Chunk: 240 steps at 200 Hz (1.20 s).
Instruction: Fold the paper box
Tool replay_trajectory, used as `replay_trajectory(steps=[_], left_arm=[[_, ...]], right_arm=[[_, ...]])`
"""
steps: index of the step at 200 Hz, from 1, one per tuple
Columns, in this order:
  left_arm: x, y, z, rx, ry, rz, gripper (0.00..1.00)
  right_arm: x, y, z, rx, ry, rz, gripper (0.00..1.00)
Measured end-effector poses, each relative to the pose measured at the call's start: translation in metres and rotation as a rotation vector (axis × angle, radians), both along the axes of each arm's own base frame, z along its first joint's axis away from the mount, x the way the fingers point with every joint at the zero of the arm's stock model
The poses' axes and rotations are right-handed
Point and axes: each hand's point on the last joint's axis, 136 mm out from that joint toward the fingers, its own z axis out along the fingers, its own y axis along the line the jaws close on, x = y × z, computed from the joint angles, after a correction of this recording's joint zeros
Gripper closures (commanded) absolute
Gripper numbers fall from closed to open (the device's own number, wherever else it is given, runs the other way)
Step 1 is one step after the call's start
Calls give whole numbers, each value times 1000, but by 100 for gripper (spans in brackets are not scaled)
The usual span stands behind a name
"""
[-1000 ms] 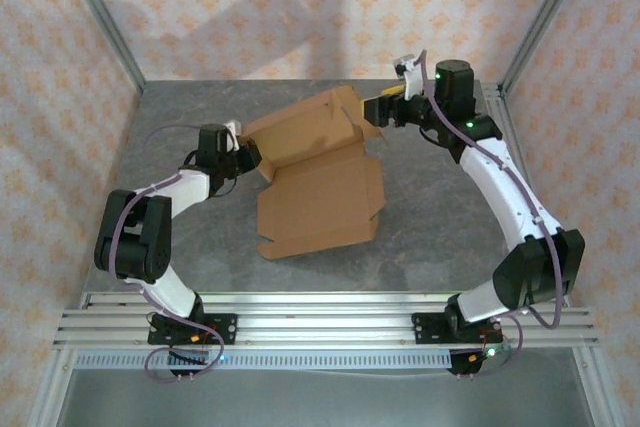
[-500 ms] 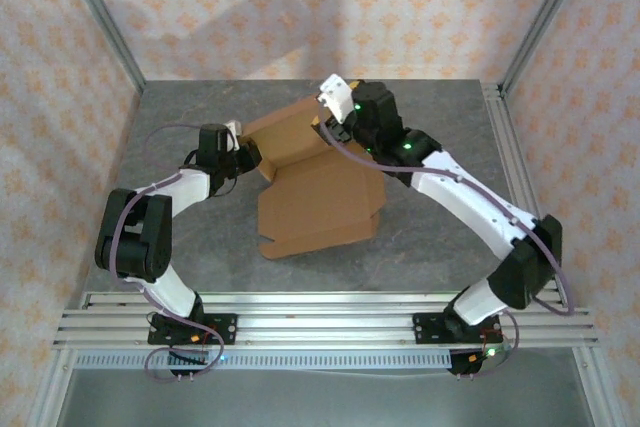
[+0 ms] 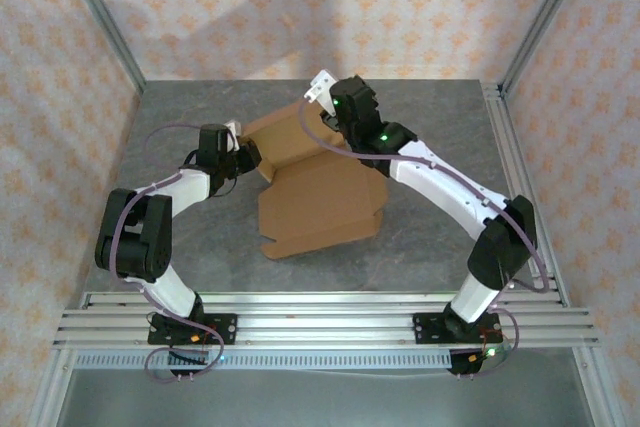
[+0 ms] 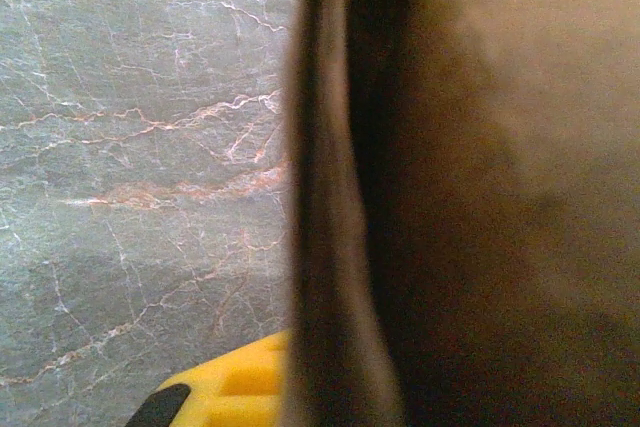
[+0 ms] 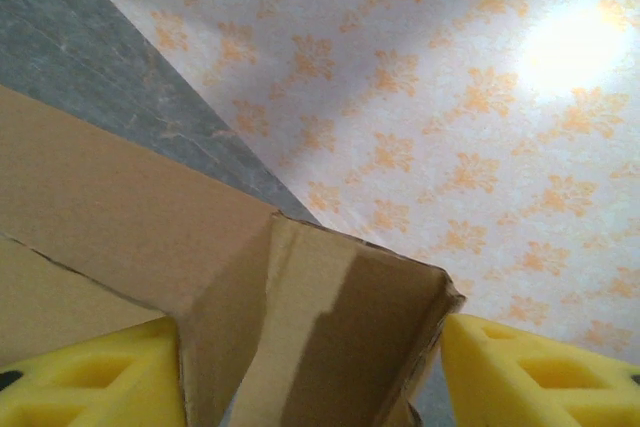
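Well, you have one paper box (image 3: 320, 197) on the grey marbled counter (image 3: 430, 227) — plain brown cardboard, half formed. Its flat panel lies on the side nearer the arm bases. Its far part is tipped up into a sloping wall, with one fold line between the two.

You have two arms, one on each side of the box. Your left arm (image 3: 170, 192) reaches in from the box's left, and the left jaws sit at the left end of the raised wall, closed together and clamped on the cardboard edge. From the left wrist that edge runs top to bottom, very close and blurred. One yellow pad (image 4: 235, 387) shows just left of it at the bottom, with bare counter further left.

Your right arm (image 3: 440, 182) arcs over from the box's right, and the right jaws are at the far end of the raised wall. From the right wrist you can count two yellow pads. The left-hand pad (image 5: 90, 377) and the right-hand pad (image 5: 530, 372) sit on either side of one folded corner, where a short flap turns off the long wall.

So the right jaws stand apart, astride that corner — whether the pads press on the cardboard, I cannot tell. Beyond the box's far side rises the orange-patterned wall (image 5: 430, 97).
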Motion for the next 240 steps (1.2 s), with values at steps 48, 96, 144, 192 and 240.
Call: replay_trajectory(steps=[48, 96, 144, 192, 240], left_arm=[[0, 0, 0, 0, 0, 0, 100], [0, -1, 1, -5, -1, -6, 100], [-2, -8, 4, -33, -8, -42, 100], [-4, -15, 6, -48, -15, -83, 100], [-4, -15, 6, -52, -14, -88, 100]], right_arm=[[-15, 8, 3, 105, 56, 80, 11], [-44, -31, 68, 512, 76, 191, 12], [-15, -115, 79, 841, 141, 102, 14], [-10, -77, 12, 939, 486, 281, 17], [-30, -47, -16, 980, 715, 433, 19]])
